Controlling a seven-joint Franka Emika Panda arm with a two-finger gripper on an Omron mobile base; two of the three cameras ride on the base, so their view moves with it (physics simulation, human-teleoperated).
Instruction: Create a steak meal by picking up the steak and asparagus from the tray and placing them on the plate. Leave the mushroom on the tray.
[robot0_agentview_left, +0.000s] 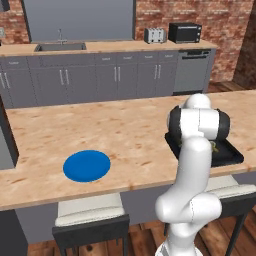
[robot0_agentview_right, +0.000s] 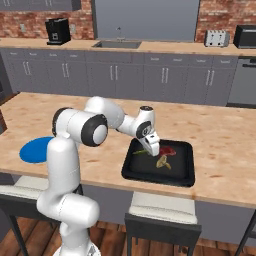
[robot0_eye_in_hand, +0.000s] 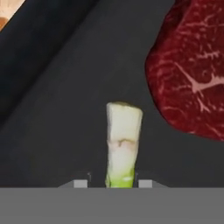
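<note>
Gripper (robot0_eye_in_hand: 112, 183) down in tray (robot0_eye_in_hand: 57, 109), jaws open around the asparagus (robot0_eye_in_hand: 123, 144) near one end — light, stiff, thin stalk, likely to pivot; steak (robot0_eye_in_hand: 192, 70) just beside.

Asparagus (robot0_eye_in_hand: 123, 144) beside red steak (robot0_eye_in_hand: 190, 70) on black tray (robot0_eye_in_hand: 65, 109).

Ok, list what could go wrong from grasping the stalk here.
The jaws flank only the end of the thin yellow-green asparagus stalk, so it may swing or slip out on lifting. The dark red marbled steak lies close by in the black rectangular tray and could get nudged. The round blue plate is far across the counter.
</note>
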